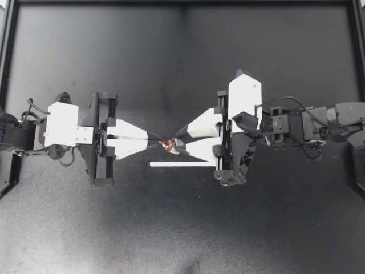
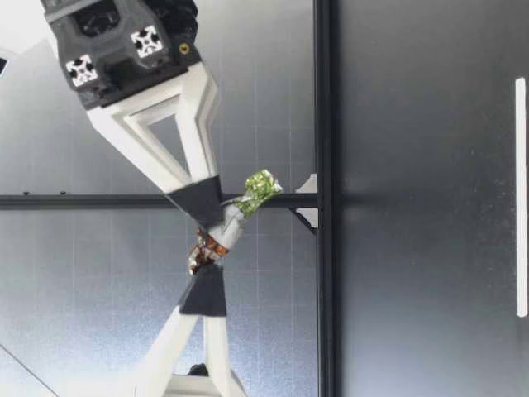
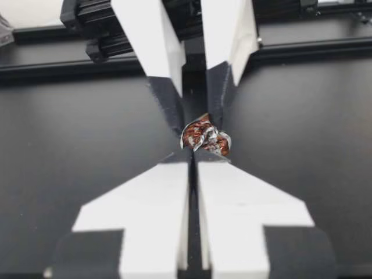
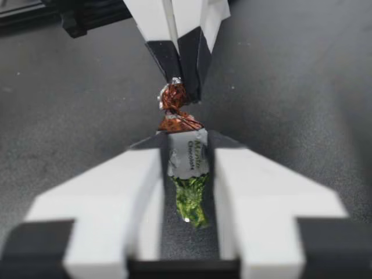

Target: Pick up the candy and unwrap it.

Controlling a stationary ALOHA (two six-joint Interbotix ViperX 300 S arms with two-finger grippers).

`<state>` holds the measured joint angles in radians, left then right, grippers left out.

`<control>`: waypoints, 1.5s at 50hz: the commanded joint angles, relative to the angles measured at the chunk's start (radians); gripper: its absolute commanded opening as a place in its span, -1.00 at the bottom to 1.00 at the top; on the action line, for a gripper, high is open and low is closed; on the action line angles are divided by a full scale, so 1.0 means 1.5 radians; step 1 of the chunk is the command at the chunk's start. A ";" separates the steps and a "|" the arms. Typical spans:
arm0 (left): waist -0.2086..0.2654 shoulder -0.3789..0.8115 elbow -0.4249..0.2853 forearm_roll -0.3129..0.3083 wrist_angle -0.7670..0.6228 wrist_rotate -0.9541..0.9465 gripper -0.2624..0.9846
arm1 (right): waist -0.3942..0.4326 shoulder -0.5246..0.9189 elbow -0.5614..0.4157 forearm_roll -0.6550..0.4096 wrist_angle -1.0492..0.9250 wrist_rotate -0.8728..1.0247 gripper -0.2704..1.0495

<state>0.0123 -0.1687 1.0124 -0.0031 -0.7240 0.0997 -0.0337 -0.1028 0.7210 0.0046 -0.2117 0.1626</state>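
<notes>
Count for you: one candy [image 1: 169, 145], two grippers, both at it. Your left gripper [image 1: 153, 138] and your right gripper [image 1: 181, 144] come in from opposite sides, tips nearly meeting over the middle of the table [image 1: 114, 228].

Left gripper: clenched. Its fingers [image 3: 151, 203] are pressed together, pinching only the brown twist [image 3: 203, 135] of the wrapper at the very tips.

Right gripper: closing on the candy's body. Its fingers [image 4: 104, 197] sit one on each side of the silver midsection (there's print on it).

The wrapper has two twisted ends. The brown twist is in the left gripper. The green twist [image 4: 190, 200] lies loose in the gap between the right gripper's fingers, behind the pads.

In the low view the candy hangs in the air, well clear of the table, spanned between the two grippers and tilted. The brown twist is the higher end, the green twist the lower.

One white strip [image 1: 182, 164] lies flat on the table near the right gripper, apart from the candy.
</notes>
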 commanded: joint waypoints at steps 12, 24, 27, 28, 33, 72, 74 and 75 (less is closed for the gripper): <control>0.001 -0.004 -0.012 0.000 -0.003 0.009 -0.83 | 0.002 -0.005 -0.020 -0.014 -0.010 -0.002 -0.84; 0.001 -0.005 -0.008 0.000 0.033 -0.002 -0.79 | -0.001 -0.008 -0.021 -0.014 -0.007 -0.012 -0.85; 0.001 -0.004 -0.007 0.000 0.043 -0.004 -0.72 | -0.004 -0.010 -0.021 -0.014 -0.005 -0.015 -0.85; 0.001 -0.005 -0.007 0.000 0.046 -0.004 -0.70 | -0.006 -0.011 -0.022 -0.014 -0.004 -0.015 -0.85; 0.001 -0.007 -0.007 -0.002 0.054 -0.012 -0.46 | -0.014 -0.011 -0.024 -0.014 0.001 -0.020 -0.85; 0.003 0.029 -0.063 -0.026 0.116 -0.188 0.37 | -0.038 0.026 -0.062 -0.014 0.071 -0.087 -0.85; 0.006 0.033 -0.065 -0.028 0.115 -0.188 0.37 | -0.038 0.026 -0.061 -0.014 0.071 -0.086 -0.85; 0.008 0.036 -0.066 -0.029 0.116 -0.187 0.37 | -0.038 0.026 -0.061 -0.014 0.072 -0.086 -0.85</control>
<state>0.0123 -0.1135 0.9373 -0.0414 -0.5446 -0.1841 -0.0828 -0.0476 0.6489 -0.0153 -0.1012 0.0322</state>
